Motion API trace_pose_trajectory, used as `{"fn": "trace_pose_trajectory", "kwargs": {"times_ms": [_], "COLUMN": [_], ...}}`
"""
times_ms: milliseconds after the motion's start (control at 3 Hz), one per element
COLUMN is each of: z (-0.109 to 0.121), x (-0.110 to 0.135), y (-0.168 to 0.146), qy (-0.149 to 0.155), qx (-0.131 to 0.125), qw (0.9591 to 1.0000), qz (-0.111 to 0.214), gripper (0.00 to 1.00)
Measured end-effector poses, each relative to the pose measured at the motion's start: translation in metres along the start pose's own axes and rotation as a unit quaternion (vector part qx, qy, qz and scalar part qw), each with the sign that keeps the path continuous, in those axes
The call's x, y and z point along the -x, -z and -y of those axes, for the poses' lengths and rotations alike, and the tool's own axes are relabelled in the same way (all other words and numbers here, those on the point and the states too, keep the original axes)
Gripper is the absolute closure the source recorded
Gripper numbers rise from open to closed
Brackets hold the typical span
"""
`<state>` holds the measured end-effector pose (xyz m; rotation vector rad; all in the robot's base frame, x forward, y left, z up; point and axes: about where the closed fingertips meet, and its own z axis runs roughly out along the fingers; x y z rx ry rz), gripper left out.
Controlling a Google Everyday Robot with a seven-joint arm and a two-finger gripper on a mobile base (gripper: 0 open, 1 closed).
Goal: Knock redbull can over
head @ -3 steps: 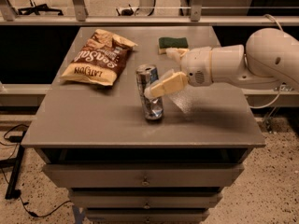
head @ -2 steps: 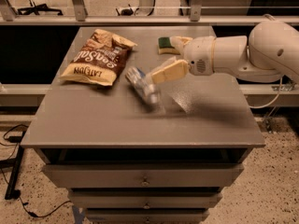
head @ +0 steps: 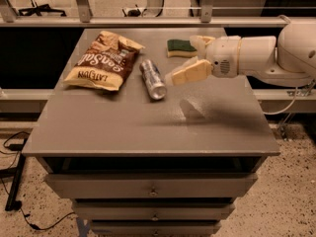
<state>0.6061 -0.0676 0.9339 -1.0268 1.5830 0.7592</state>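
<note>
The redbull can point(head: 152, 79), silver and blue, lies on its side on the grey table point(head: 148, 127), its top end pointing toward the back, just right of the chip bag. My gripper point(head: 191, 58) hovers above the table to the right of the can, a short gap away and not touching it. Its two cream fingers point(head: 186, 73) stand apart and hold nothing. The white arm point(head: 256, 56) reaches in from the right.
A brown and yellow chip bag point(head: 103, 60) lies flat at the back left. A green sponge point(head: 180, 47) lies at the back, just behind the gripper. The table has drawers point(head: 150, 189) below its front edge.
The can stood upright a second ago; it tipped toward the back left and now lies flat. My gripper has moved back and to the right, away from it.
</note>
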Motion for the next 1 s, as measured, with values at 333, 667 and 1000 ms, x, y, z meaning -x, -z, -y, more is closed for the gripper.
{"fn": "trace_pose_trajectory", "kwargs": {"times_ms": [333,667,1000], "z": [0.002,-0.004,-0.011], "x": [-0.027,-0.036,-0.035], "y": [0.049,0.079,0.081], "qy": [0.014,0.042,0.044], "qx": [0.028,0.058,0.072], "qw": [0.9995,0.9973,0.9963], "qz": [-0.01,-0.017,-0.018], "gripper": [0.0,0.0,0.0]}}
